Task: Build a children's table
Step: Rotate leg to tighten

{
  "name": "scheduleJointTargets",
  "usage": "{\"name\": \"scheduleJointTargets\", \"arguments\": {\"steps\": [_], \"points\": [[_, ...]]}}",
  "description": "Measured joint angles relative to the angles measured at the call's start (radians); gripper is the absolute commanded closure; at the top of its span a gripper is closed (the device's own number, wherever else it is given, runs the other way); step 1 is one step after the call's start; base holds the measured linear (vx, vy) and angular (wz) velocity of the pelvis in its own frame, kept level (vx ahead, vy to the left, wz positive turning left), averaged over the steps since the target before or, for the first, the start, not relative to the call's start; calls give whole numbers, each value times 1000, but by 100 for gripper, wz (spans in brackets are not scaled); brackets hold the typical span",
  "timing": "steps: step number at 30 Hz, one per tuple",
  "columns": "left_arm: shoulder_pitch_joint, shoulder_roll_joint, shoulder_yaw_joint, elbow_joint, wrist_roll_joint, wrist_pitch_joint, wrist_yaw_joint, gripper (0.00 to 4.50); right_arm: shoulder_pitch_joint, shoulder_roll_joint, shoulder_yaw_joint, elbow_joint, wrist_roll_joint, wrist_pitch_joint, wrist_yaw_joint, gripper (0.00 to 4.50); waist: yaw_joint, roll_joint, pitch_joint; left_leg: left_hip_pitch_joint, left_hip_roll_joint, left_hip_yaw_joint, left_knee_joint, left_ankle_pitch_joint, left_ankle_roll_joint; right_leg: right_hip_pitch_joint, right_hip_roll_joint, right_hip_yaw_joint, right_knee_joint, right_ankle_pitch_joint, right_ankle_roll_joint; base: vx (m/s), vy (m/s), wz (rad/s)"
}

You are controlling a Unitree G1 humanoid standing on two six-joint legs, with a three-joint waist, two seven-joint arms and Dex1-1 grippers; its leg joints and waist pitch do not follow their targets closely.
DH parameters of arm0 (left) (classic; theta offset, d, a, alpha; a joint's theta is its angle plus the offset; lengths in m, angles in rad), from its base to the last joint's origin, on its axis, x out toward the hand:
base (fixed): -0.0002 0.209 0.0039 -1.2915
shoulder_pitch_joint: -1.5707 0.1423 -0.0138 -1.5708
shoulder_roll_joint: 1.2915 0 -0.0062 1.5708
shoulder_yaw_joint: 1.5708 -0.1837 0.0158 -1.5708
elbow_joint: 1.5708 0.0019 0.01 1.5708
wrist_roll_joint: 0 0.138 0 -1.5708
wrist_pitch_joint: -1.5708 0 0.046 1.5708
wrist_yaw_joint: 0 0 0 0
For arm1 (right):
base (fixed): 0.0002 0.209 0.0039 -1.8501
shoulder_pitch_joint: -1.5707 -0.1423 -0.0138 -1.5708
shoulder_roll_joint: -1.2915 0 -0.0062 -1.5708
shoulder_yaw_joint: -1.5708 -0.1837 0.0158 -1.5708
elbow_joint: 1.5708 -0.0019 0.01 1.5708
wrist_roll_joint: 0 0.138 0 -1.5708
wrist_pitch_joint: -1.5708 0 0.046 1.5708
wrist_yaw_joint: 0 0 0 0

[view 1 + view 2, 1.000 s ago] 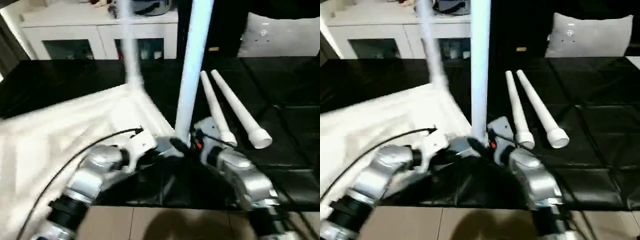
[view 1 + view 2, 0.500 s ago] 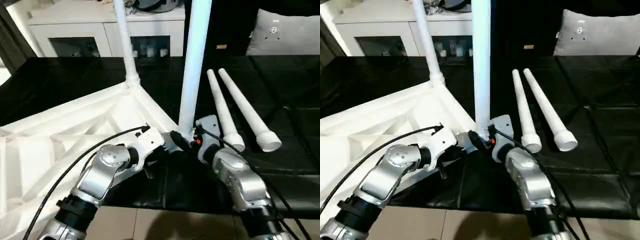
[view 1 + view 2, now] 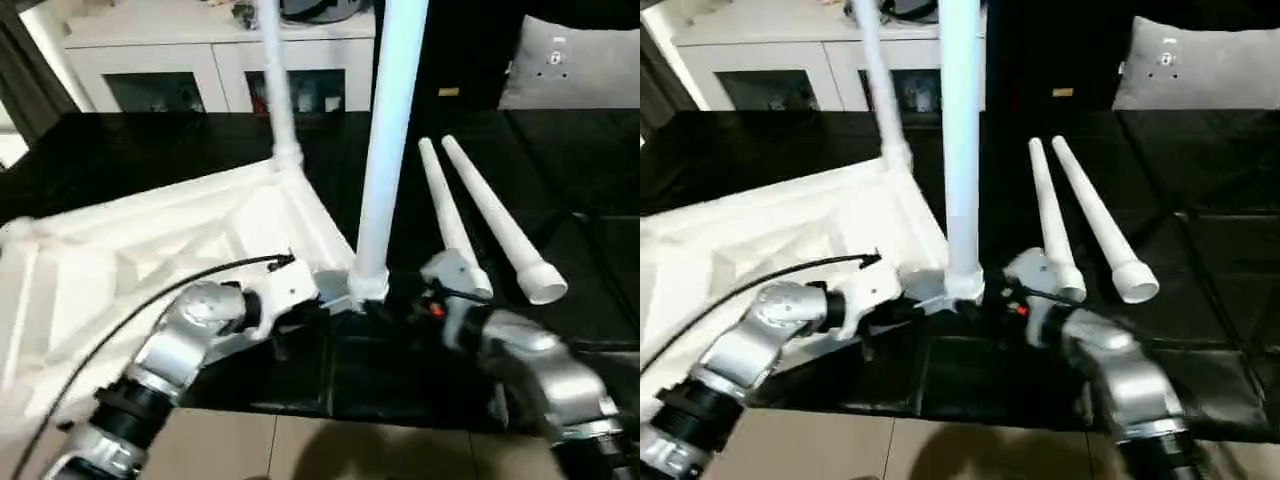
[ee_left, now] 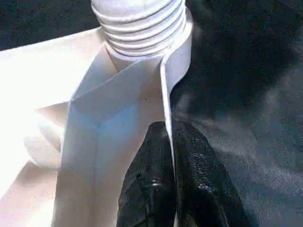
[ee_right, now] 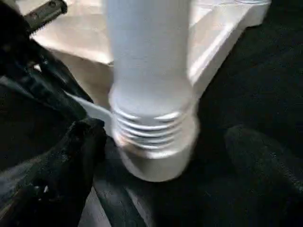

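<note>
The children's table top [image 3: 150, 260] lies upside down on the black mat, ribs facing up. Two white legs stand upright in its corner sockets, a far leg [image 3: 280, 100] and a near leg [image 3: 390, 150]. My left gripper [image 3: 322, 306] is shut on the thin rim wall [image 4: 165, 85] just beside the near socket. My right gripper [image 5: 165, 161] is open, with its fingers [image 5: 71, 161] spread wide on either side of the near leg's threaded base [image 5: 151, 127] and apart from it. Two loose legs [image 3: 455, 225] [image 3: 500, 225] lie side by side to the right.
A white cabinet [image 3: 200, 60] stands along the back, and a white cushion [image 3: 580, 70] sits at the back right. The black mat [image 3: 120, 150] ends at beige floor tiles [image 3: 350, 450] close to me. A black cable [image 3: 150, 300] runs along my left forearm.
My right gripper has opened off the near leg's base and drawn back a little to the right. My left gripper keeps its hold on the rim. The camera has shifted.
</note>
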Motion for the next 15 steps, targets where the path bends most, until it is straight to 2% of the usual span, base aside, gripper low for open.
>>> {"name": "scheduleJointTargets", "arguments": {"steps": [3, 7, 15], "points": [[-21, 40, -20, 35, -11, -73, -83, 450, -16, -63, 13, -2, 19, 1, 95, 9, 6, 0, 0, 0, 0, 0, 0, 1, 2, 0, 0, -1, 0, 0, 0, 0, 0, 0], [-33, 69, -35, 59, -21, -131, -162, 450, -40, -100, 34, -3, 20, 1, 160, 9, 16, 1, 0, 0, 1, 0, 1, 1, 2, 0, 0, -1, 0, 0, 0, 0, 0, 0], [-59, 94, -57, 111, -39, -225, -263, 450, -77, -113, 100, 0, 22, -18, 271, 9, 27, -1, 0, 0, 2, 0, 2, 3, 4, 0, 0, -2, 1, 0, -1, 0, 0, 0]]}}
